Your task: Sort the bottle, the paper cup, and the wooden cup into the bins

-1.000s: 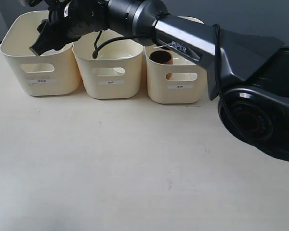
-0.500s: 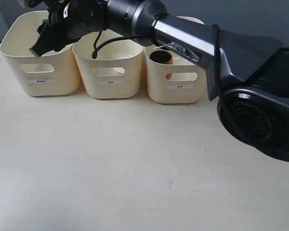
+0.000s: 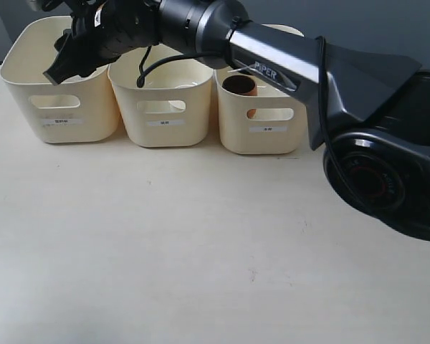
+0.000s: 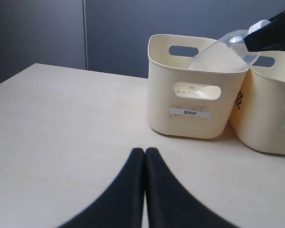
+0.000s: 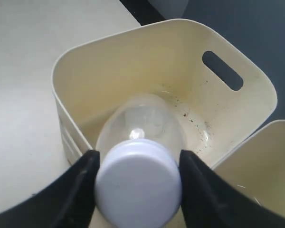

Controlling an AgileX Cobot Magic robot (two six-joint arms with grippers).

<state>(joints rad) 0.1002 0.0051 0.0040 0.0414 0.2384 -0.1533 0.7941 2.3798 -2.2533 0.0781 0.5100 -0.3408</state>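
My right gripper [image 5: 137, 159] is shut on the white cap of the clear bottle [image 5: 143, 118]. It holds the bottle tilted, body down, over the open left bin [image 5: 109, 61]. In the exterior view the right arm reaches across to that left bin [image 3: 61, 118], with the gripper [image 3: 61, 69] above its rim. The left wrist view shows the bottle [image 4: 217, 54] angled into the same bin [image 4: 194, 102]. The wooden cup [image 3: 239, 86] stands inside the right bin [image 3: 261, 132]. A pale shape in the middle bin [image 3: 161, 125] may be the paper cup; I cannot tell. My left gripper [image 4: 145, 151] is shut on nothing, low over the table.
The three bins stand side by side along the table's far edge, in front of a dark wall. The right arm's large black joint is at the right side of the exterior view. Bare table [image 3: 165, 244] lies in front of the bins.
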